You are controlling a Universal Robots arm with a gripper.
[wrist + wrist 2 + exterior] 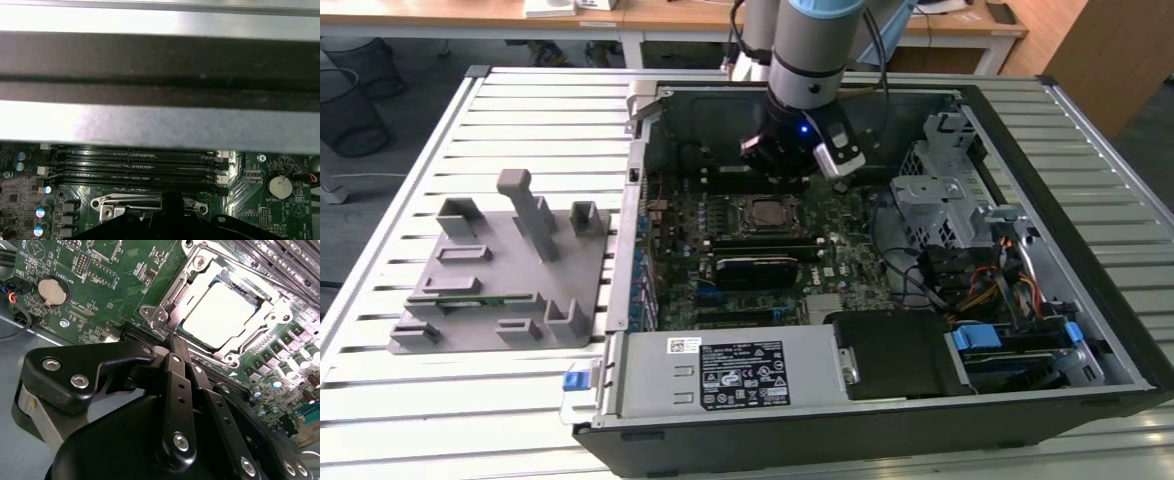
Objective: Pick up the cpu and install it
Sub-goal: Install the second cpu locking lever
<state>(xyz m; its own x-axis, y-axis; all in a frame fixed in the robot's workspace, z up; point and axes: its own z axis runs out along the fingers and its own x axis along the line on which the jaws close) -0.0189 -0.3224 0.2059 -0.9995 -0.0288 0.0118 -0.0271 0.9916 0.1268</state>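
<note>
The cpu point(220, 315), a shiny silver square, lies flat inside the metal socket frame point(167, 300) on the green motherboard. In the exterior view the cpu point(765, 211) sits in the middle of the open computer case. My gripper point(175, 346) hangs a little above the board, just beside the socket's edge, with its black fingers pressed together and nothing between them. The exterior view puts the gripper point(790, 172) just beyond the socket, under the grey arm. In the first wrist view the gripper point(172, 200) is in front of the socket frame point(125, 204).
A grey plastic fixture block point(500, 270) stands on the slatted table at the exterior view's left. Inside the case are the power supply point(720, 370), a drive cage point(947, 200), memory slots point(135, 165), a coin battery point(49, 291) and cables at the exterior view's right.
</note>
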